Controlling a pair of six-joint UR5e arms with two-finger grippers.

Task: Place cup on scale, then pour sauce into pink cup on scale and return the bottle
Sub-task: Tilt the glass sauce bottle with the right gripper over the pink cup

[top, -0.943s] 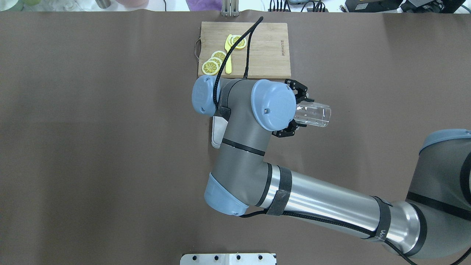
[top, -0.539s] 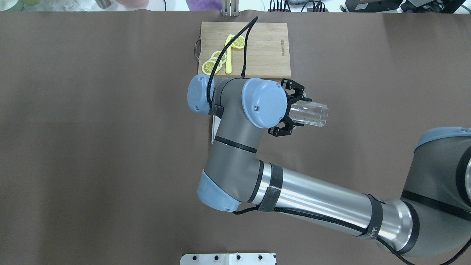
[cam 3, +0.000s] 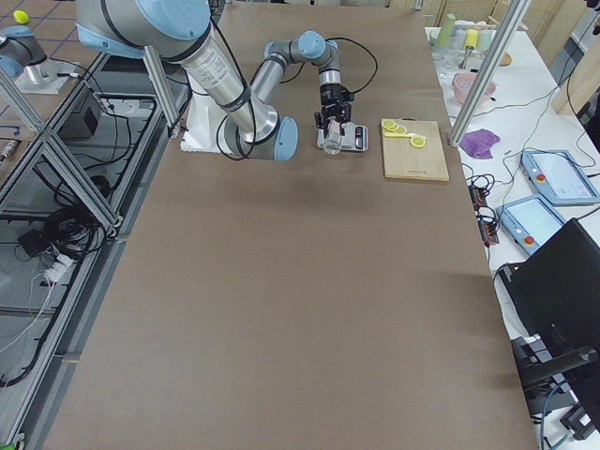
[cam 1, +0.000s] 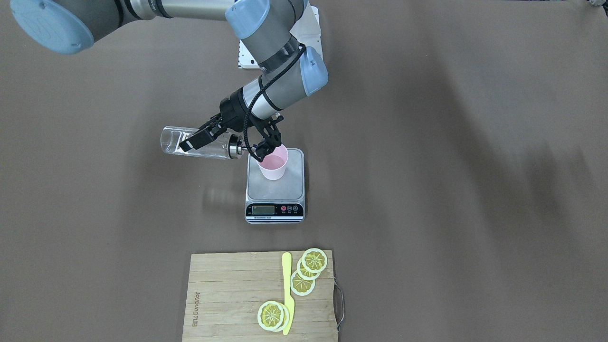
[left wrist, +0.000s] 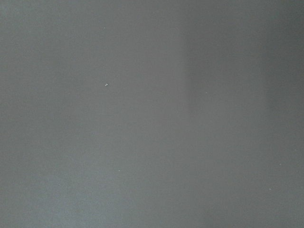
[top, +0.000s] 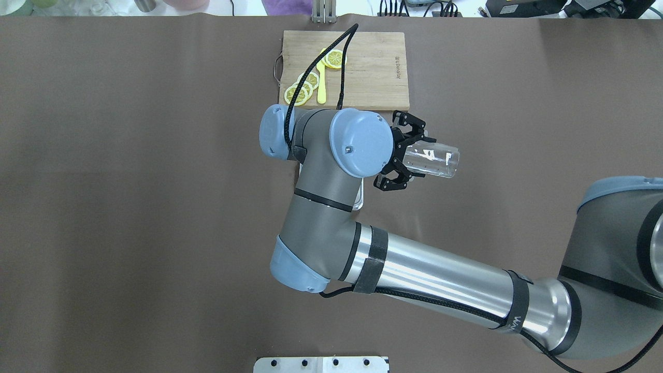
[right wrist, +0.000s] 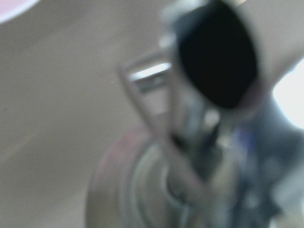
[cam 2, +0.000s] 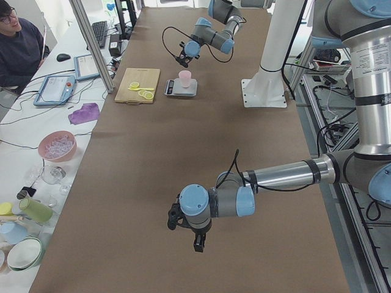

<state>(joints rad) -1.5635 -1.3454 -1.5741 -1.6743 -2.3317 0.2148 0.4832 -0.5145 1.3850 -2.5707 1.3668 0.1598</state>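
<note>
The pink cup (cam 1: 273,165) stands upright on the far part of the steel scale (cam 1: 275,190). My right gripper (cam 1: 227,146) is shut on the clear glass bottle (cam 1: 190,141) near its neck. It holds the bottle about level above the table. The metal spout (cam 1: 234,146) points at the cup's rim and sits just beside it. In the overhead view the bottle (top: 432,161) sticks out to the right of the gripper (top: 406,155), and the arm hides the cup. My left gripper (cam 2: 186,229) shows only in the exterior left view, low over bare table; it is open.
A bamboo cutting board (cam 1: 228,294) with lemon slices (cam 1: 308,270) and a yellow knife (cam 1: 287,289) lies beyond the scale, away from the robot. A sliver of the scale (top: 358,199) shows beside my right forearm. The robot's base plate (top: 321,364) is at the near edge.
My right wrist has moved left and slightly away from the robot, but the bottle has barely moved. The grip on the bottle is unchanged.
</note>
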